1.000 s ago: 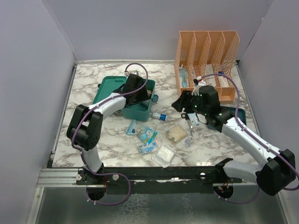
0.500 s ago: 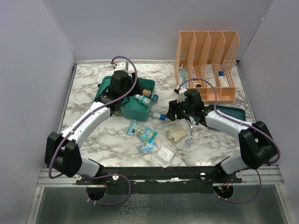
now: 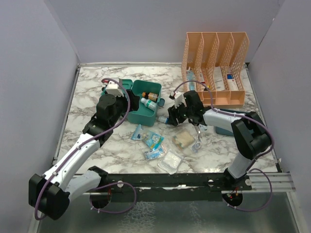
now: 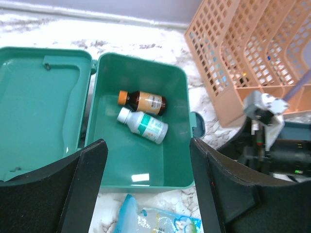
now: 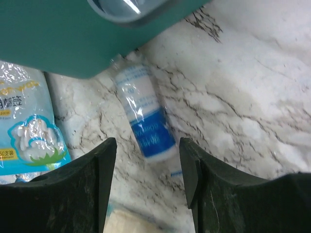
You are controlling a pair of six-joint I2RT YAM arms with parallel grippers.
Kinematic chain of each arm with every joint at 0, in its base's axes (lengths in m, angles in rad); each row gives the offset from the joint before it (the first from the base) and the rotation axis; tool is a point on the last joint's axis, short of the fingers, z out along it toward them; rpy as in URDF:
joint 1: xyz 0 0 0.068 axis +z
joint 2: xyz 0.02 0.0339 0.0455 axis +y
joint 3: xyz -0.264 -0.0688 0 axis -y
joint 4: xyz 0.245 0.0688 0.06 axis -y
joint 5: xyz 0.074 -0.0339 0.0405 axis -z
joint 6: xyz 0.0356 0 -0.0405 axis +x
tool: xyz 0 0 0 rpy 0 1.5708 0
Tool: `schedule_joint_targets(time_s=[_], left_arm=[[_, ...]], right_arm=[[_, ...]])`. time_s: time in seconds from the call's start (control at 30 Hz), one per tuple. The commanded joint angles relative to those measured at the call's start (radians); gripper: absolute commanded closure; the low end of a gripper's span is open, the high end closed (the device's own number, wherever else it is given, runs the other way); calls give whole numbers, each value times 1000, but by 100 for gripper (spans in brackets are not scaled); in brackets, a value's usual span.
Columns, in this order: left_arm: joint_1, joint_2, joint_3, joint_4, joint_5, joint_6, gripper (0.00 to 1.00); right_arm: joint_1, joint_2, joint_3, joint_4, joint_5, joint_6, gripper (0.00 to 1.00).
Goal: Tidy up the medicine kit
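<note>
The teal medicine kit [image 3: 138, 115] stands open at the back left, its lid [image 4: 43, 107] laid flat to the left. A brown bottle [image 4: 143, 102] and a white bottle with a green label [image 4: 144, 125] lie inside it. My left gripper [image 4: 146, 145] is open and empty, held above the kit's front edge; in the top view it [image 3: 130, 101] hides most of the lid. My right gripper [image 5: 146, 145] is open, low over a small blue-and-white bottle [image 5: 146, 124] lying on the marble beside the kit's front right corner [image 3: 164, 121]. The bottle's base lies between the fingers.
An orange mesh file organizer [image 3: 216, 63] stands at the back right. Blue packets [image 3: 146, 137], a cotton pack [image 5: 24, 121], a beige gauze pack [image 3: 183, 139] and a clear pack [image 3: 170, 161] lie in front of the kit. A dark tray [image 3: 226, 130] is mostly hidden behind the right arm.
My left arm has risen over the kit and shifted slightly left, uncovering the two bottles. My right gripper has moved left and down to the small blue-and-white bottle.
</note>
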Motion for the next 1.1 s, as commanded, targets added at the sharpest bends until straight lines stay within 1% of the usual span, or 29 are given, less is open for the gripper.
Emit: schedule_joint_targets(time_s=[0.0,0.23,0.37,0.43,0.53,0.6,0.77,0.9,1.0,1.07], left_arm=[[3,-58,-35,135,82,19,28],[3,-96,-57,143,47,16,27],[3,-92,-59,145,57,6,27],[3,-88,-62,148,61,0,27],[3,-77,-67,162,76,-16,27],[3,-65,-65,168,104,-24,27],[3,-35,-55,181,162,-44,27],[3,-13,-58,210,225,-72,27],[3,7,-55,239,298,-77,27],[3,17,-53,264,371,-77,27]], right_arm=[[5,69,75,-17,-94,-96,46],[5,119,102,-57,-29,-125,47],[5,130,108,-88,-23,-133,57],[5,124,98,-93,-3,-125,60],[5,107,72,-72,16,-86,72],[5,91,55,-57,18,-54,76],[5,-26,-50,51,28,59,81],[5,-136,-139,124,12,153,82],[5,-239,-208,163,18,225,82],[5,-316,-249,182,21,267,82]])
